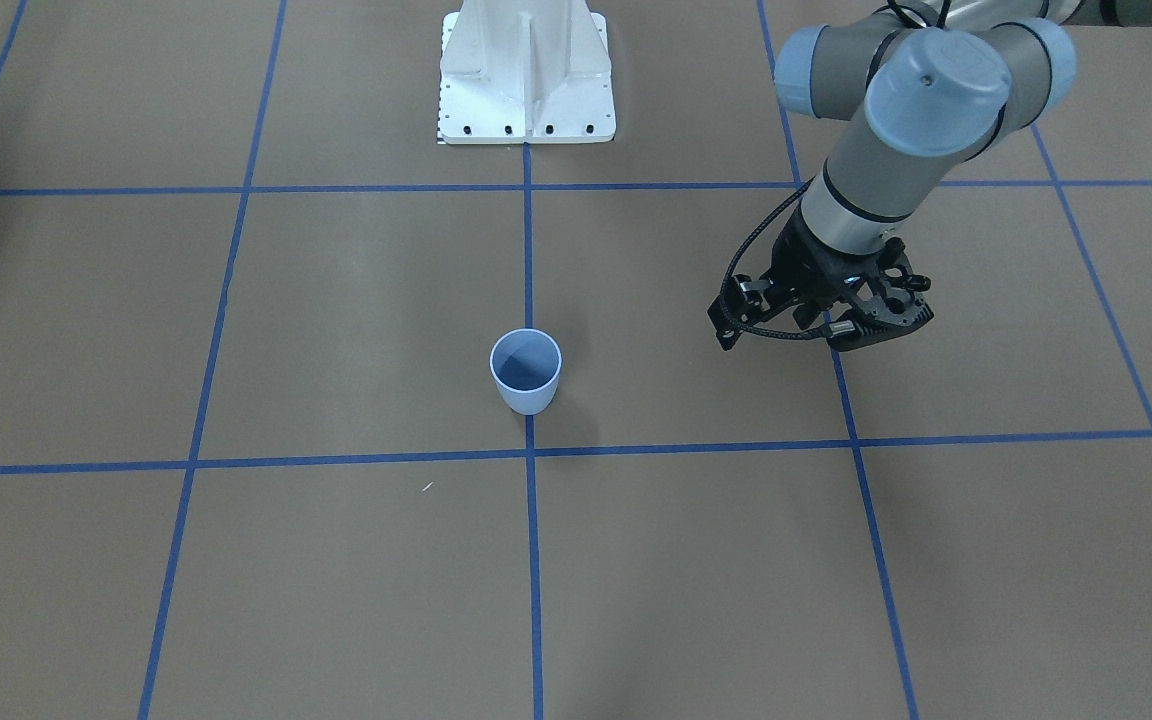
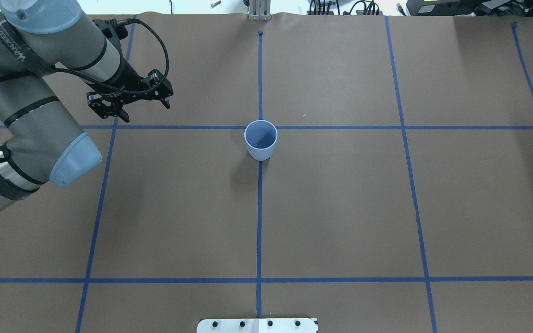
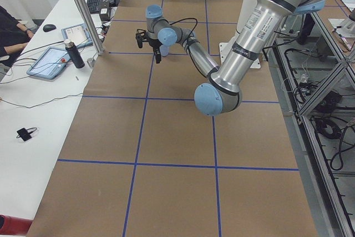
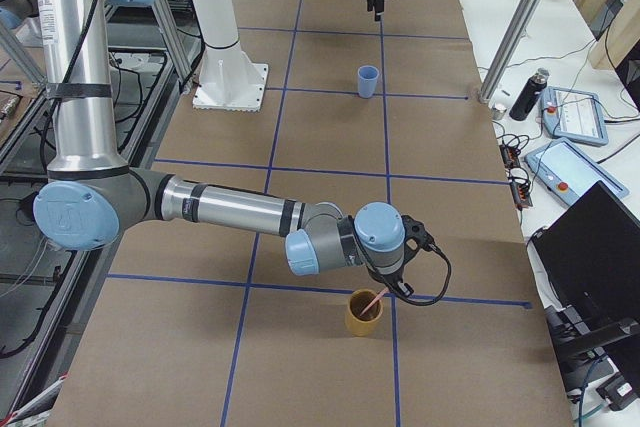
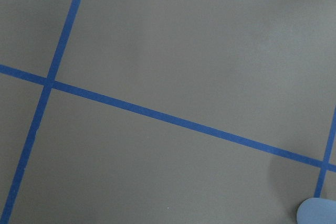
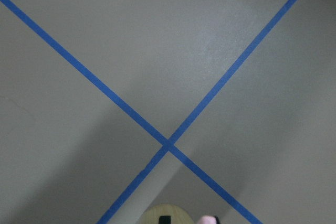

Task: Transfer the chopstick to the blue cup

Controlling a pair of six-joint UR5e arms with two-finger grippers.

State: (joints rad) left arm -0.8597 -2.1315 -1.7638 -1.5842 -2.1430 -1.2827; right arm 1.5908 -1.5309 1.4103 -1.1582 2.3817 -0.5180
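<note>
The bench (image 2: 340,208) is covered in matte brown paper divided by blue tape lines (image 2: 260,222). The right arm (image 4: 230,212) reaches low across the robot's right end of the bench, and its end effector (image 4: 390,285) sits just above a tan cup (image 4: 355,325). From the side view I cannot tell whether it is spread or pinching. The left arm (image 2: 30,92) holds its end effector (image 2: 146,112) above bare paper with the fingers spread and nothing between them. The blue cup (image 2: 260,140) is a smooth, tapered plastic cup standing upright and empty on the centre tape line. It is well apart from the tan cup and nearer to the left arm. The chopstick (image 4: 374,300) is a thin pale pink stick standing in the tan cup. Its long axis is steep but tilted, with the upper end leaning toward the right end effector. The right arm is therefore the nearer one for extraction, which should follow the stick's axis upward. A tiny white fleck (image 1: 427,486) lies on the paper.
</note>
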